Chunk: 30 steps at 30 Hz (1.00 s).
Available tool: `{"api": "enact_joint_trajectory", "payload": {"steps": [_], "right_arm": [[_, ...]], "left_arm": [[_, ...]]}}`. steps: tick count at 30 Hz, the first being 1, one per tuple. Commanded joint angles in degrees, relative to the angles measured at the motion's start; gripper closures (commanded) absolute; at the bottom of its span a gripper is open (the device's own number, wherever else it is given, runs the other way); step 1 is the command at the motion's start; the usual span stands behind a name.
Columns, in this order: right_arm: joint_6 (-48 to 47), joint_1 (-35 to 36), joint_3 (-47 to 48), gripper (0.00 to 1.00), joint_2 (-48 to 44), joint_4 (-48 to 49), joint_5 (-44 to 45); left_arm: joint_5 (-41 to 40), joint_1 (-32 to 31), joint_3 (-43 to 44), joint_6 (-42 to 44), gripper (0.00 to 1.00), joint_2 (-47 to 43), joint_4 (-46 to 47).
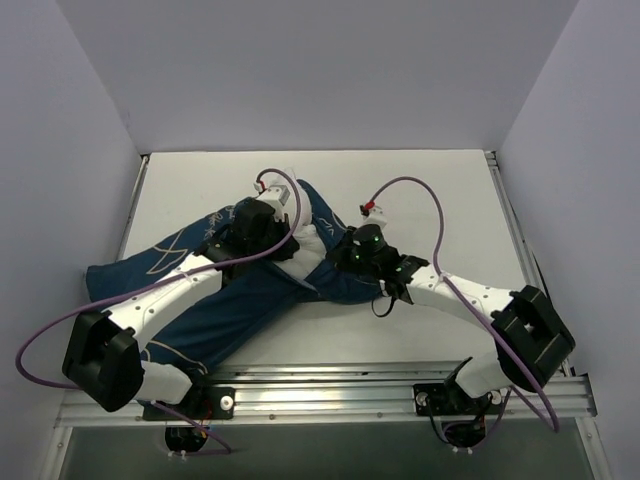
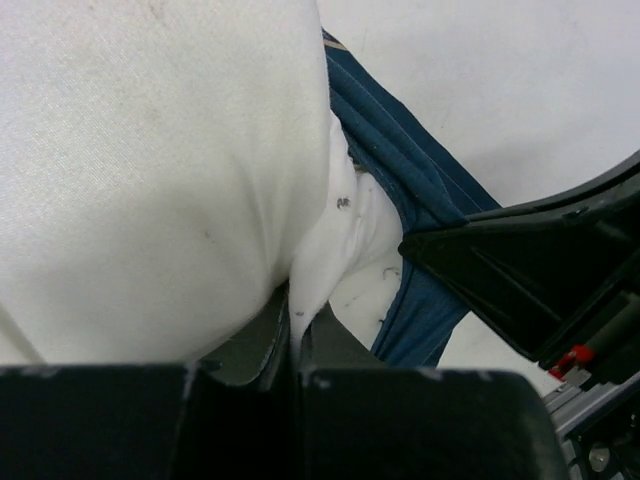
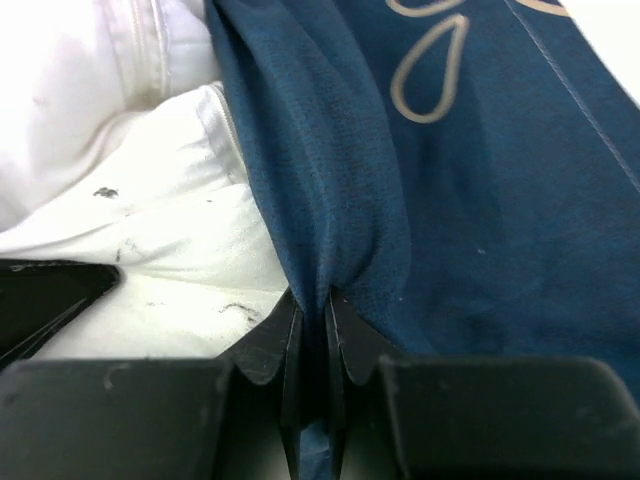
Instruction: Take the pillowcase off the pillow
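Observation:
The navy pillowcase [image 1: 200, 300] lies stretched from the table's left side to the middle. The white pillow [image 1: 312, 246] bulges out of its open end between the two arms. My left gripper [image 1: 288, 232] is shut on a pinched fold of the pillow [image 2: 150, 180]; the fold runs down between the fingertips of the gripper [image 2: 295, 325]. My right gripper [image 1: 347, 258] is shut on a bunched fold of the pillowcase [image 3: 480, 200] at its opening edge, beside the pillow [image 3: 150, 220]. Blue cloth fills the narrow slot between the gripper's [image 3: 312, 300] fingers. The pillowcase rim [image 2: 420, 190] wraps the pillow's right side.
The white table [image 1: 440, 190] is walled in at the back and on both sides. An aluminium rail [image 1: 330, 392] carrying the arm bases runs along the near edge. Purple cables [image 1: 420, 190] loop above both wrists. The right arm's black body [image 2: 540, 270] sits close to my left gripper.

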Motion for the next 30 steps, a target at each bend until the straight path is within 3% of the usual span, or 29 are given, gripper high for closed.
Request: {"api": "enact_joint_trajectory", "payload": {"steps": [1,11,18,21,25,27,30], "right_arm": [[-5.83,-11.3,-6.74,1.0,-2.83,-11.71,9.97],[-10.93,-23.44,-16.06,1.0,-9.77,-3.1,-8.04],[-12.52,-28.37,-17.03,1.0,-11.19,-6.07,-7.01],[-13.4,-27.5,-15.54,1.0,-11.8,-6.87,-7.97],[-11.92,-20.13,-10.36,1.0,-13.73,-10.55,-4.49],[-10.24,-15.47,-7.38,0.93,-14.79,-11.7,-3.23],[-7.25,-9.32,-3.08,0.73,-15.06,-12.75,0.53]], "left_arm": [[-6.94,4.9,1.15,1.67,0.98,-6.42,-5.84],[-6.67,9.56,1.59,1.15,0.98,-5.9,-10.06],[-2.82,9.91,1.6,0.01,0.98,-5.9,-9.02],[-0.18,9.56,1.33,-1.13,0.98,-6.34,-6.82],[0.89,8.24,1.59,-2.1,0.98,-5.37,-5.06],[0.89,7.1,1.77,-2.19,0.98,-4.85,-4.88],[0.27,6.13,1.95,-2.19,0.98,-3.88,-4.88]]}}
